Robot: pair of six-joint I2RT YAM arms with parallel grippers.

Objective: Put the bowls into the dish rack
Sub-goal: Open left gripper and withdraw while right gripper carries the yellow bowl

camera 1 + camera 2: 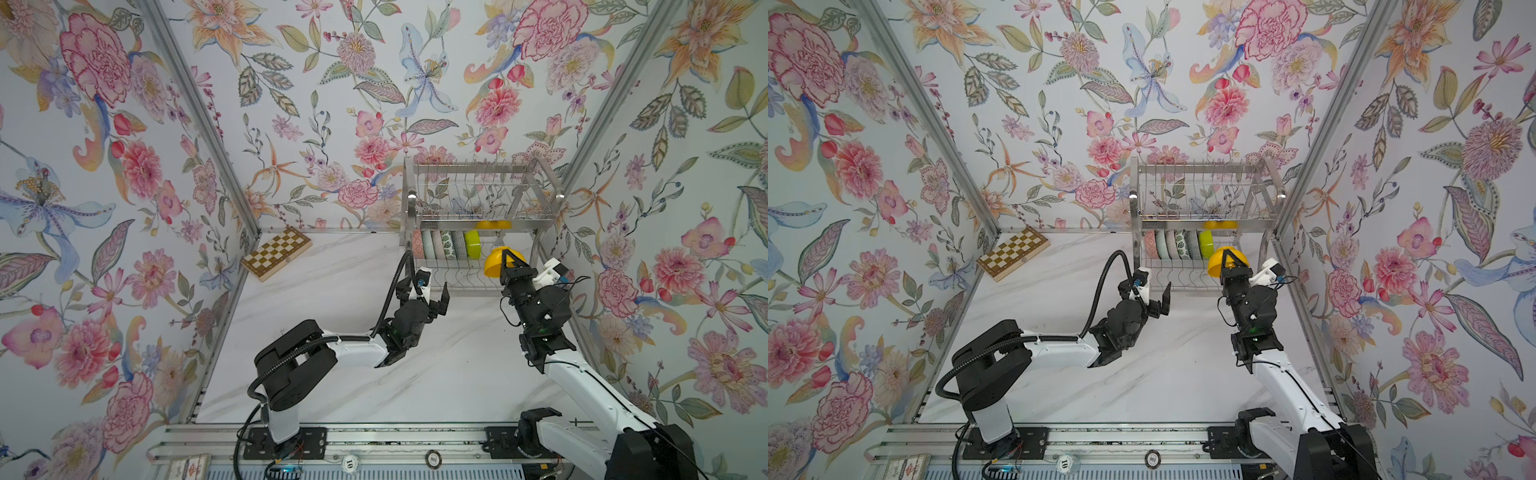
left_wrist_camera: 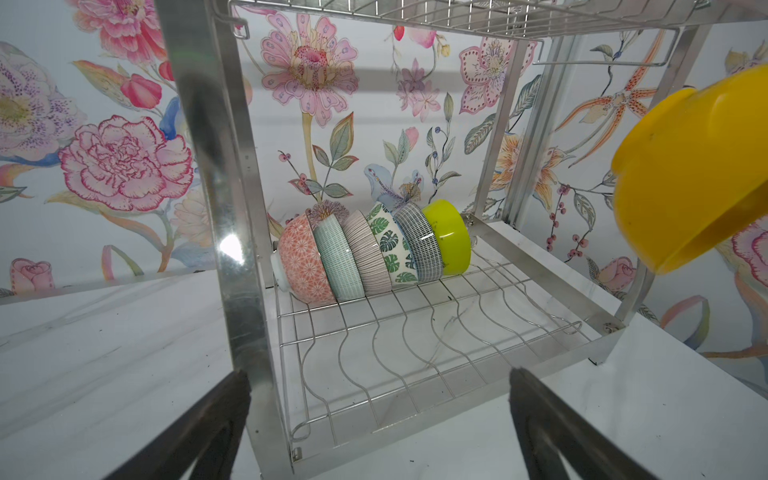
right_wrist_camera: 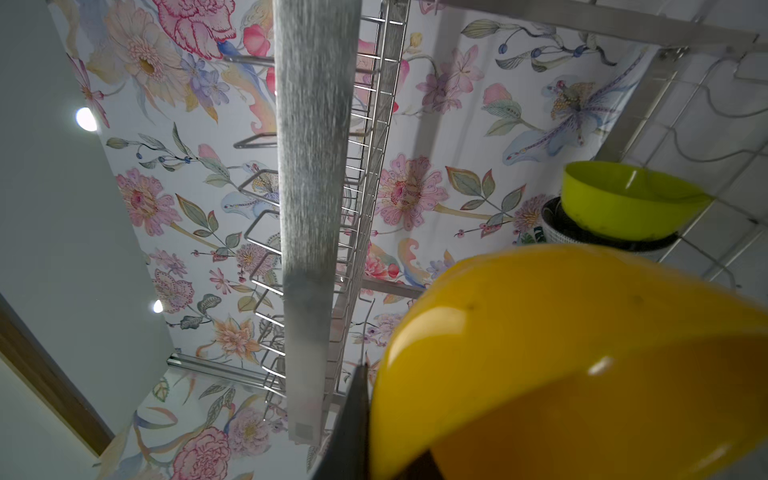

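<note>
Presently the orange-yellow bowl (image 1: 493, 266) is gripped by its rim in the right gripper (image 1: 508, 259) at the dish rack (image 1: 478, 169), to be slotted on edge beside the lime green bowl (image 1: 472, 244); the left gripper (image 1: 430, 293) is seen wide open, empty.

Six bowls (image 2: 374, 249) on edge in dish rack (image 1: 478, 170) lower shelf, left; seventh bowl (image 1: 494, 262) at right front; chessboard (image 1: 276, 253) further left.

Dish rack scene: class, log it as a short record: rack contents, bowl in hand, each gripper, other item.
Dish rack lower shelf: six bowls on edge in a row, lime green bowl at one end
Orange-yellow bowl: in right gripper, not yet slotted
Left gripper: open, empty, facing the rack
Other: chessboard on the table
</note>
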